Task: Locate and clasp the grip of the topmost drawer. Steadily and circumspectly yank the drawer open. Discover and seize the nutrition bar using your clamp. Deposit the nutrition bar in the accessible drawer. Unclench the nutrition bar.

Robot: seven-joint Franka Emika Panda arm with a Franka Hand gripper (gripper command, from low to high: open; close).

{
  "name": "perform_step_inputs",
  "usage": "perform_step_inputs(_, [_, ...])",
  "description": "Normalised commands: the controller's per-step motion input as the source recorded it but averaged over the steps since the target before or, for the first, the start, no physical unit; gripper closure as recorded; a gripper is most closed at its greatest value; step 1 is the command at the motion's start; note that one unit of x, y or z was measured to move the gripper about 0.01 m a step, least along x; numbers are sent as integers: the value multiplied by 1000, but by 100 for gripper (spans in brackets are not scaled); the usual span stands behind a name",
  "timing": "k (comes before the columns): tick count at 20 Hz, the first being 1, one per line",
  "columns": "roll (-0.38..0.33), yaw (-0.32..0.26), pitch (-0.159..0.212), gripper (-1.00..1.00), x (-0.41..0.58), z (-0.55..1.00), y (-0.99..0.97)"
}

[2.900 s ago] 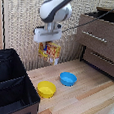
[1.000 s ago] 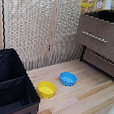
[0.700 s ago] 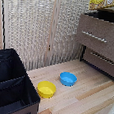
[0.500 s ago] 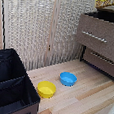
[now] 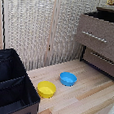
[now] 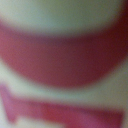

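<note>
Top drawer (image 5: pixel 102 28) looks pulled out already: its brown front with the silver bar handle stands proud of the lower drawer (image 5: pixel 103 62), and a dark gap shows above its front edge. So the open step reads as done, and the work is at the deposit stage.

Arm is out of the exterior view apart from a pale sliver at the exterior view's right edge, which may be part of it. The wrist view is fully filled by a blurred red and cream surface, most likely the nutrition bar (image 6: pixel 64 55) pressed right up against the lens. That's a guess from colour only; no print is readable. The bar isn't anywhere on the table (image 5: pixel 84 98). The jaws are partly closed and most likely hold it.

Next move, my read: confirm the bar sits over the drawer cavity and not its front edge, then let go.

Versus 2.9 s ago: the arm was then mid-frame, carrying the packet above the bowls; it's now gone from that view, as it was 1.0 s ago. Yellow bowl (image 5: pixel 46 88), blue bowl (image 5: pixel 68 78) and black bin (image 5: pixel 9 88) haven't moved.
</note>
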Motion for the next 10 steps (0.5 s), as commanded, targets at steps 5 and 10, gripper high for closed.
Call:
perform_step_inputs(5, [16, 71, 0, 100, 501, 0, -927])
perform_step_inputs(10, [4, 194, 14, 100, 413, -54, -489])
